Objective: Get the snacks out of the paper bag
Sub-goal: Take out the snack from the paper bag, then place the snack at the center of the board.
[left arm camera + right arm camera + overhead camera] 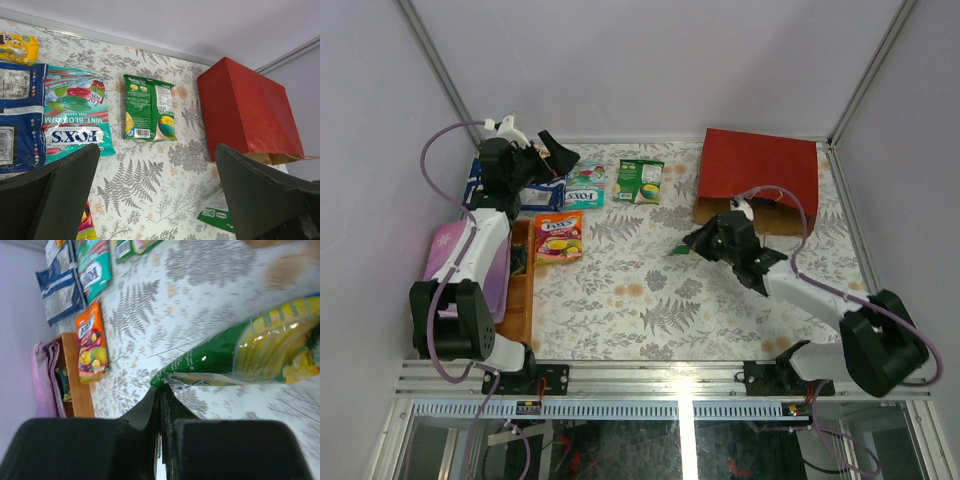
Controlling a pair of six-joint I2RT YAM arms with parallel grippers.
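The red paper bag lies at the back right, its brown mouth facing the arms; it also shows in the left wrist view. My right gripper is shut on the corner of a green-and-yellow snack packet, just in front of the bag's mouth and low over the table. On the table lie a green packet, a teal FOX'S pouch, an orange pouch and a blue-and-white pack. My left gripper is open and empty above the back left packets.
An orange-brown wooden tray with a pink folded cloth beside it sits at the left edge. A yellow packet lies by the back wall. White walls close in the floral table.
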